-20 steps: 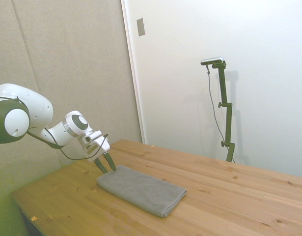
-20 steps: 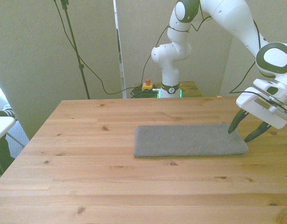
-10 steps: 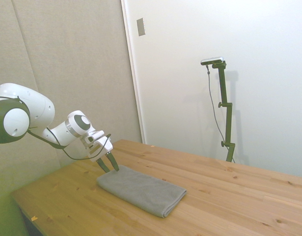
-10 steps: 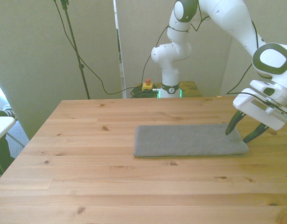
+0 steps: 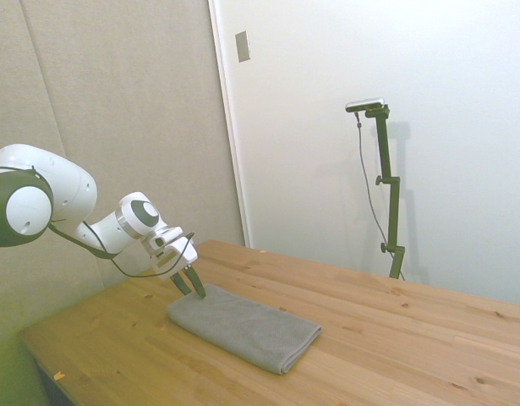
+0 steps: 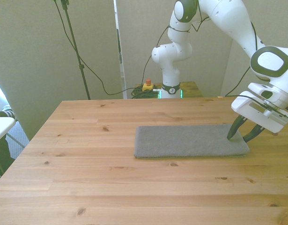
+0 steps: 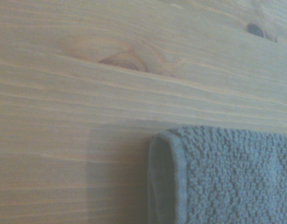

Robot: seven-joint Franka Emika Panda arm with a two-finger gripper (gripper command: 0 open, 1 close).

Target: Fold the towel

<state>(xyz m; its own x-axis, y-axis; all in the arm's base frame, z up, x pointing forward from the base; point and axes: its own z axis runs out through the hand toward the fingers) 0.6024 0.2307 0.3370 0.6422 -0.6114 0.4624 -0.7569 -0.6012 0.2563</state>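
Front view, towel [image 6: 188, 140] flat, long axis left-right, fingers [image 6: 233, 131] parted straddling its right end

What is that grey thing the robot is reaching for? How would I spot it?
Look at the wooden table. Toward the front view's right lies the towel, a flat grey cloth rectangle. It is the only loose thing on the wood, with the gripper at its end.

One towel [image 6: 188, 140], one gripper [image 6: 240, 137], one table [image 6: 111, 187].
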